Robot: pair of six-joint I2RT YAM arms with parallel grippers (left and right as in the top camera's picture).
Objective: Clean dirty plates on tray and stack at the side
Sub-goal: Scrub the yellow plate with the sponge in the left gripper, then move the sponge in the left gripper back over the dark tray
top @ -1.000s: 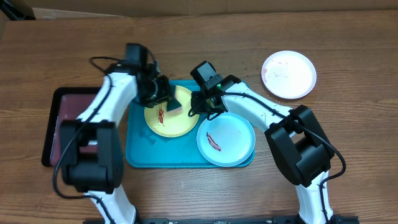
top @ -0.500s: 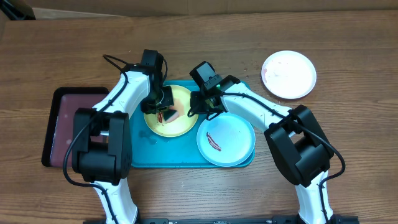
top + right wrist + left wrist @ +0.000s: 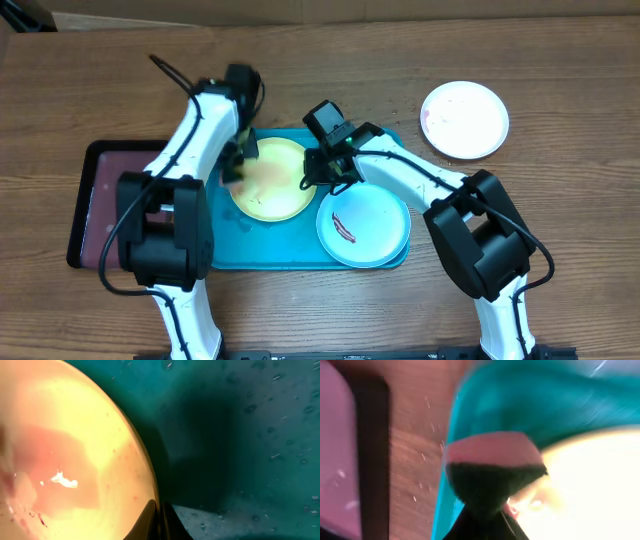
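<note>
The turquoise tray [image 3: 225, 235] holds the lime-green-rimmed plate [image 3: 275, 185] and the light-blue-rimmed plate [image 3: 375, 225], which bears a red smear. The white plate [image 3: 463, 120] lies on the table at the far right. My left gripper [image 3: 238, 160] is shut on a sponge [image 3: 492, 467] with a pink top and dark green underside, at the lime plate's left edge [image 3: 600, 485], over the tray's rim [image 3: 485, 405]. My right gripper [image 3: 314, 178] is shut on the lime plate's right rim [image 3: 150, 485], its fingers [image 3: 161, 512] pinching it above the tray floor [image 3: 250, 435].
A dark maroon black-rimmed tray [image 3: 100, 200] lies left of the turquoise tray, and it also shows in the left wrist view [image 3: 340, 460]. Bare wooden table [image 3: 400, 60] surrounds both trays.
My left gripper swept the sponge from the lime plate's middle to its left edge. The red smear seen earlier on that plate is now a fainter, spread-out smudge. The right arm has not moved.
</note>
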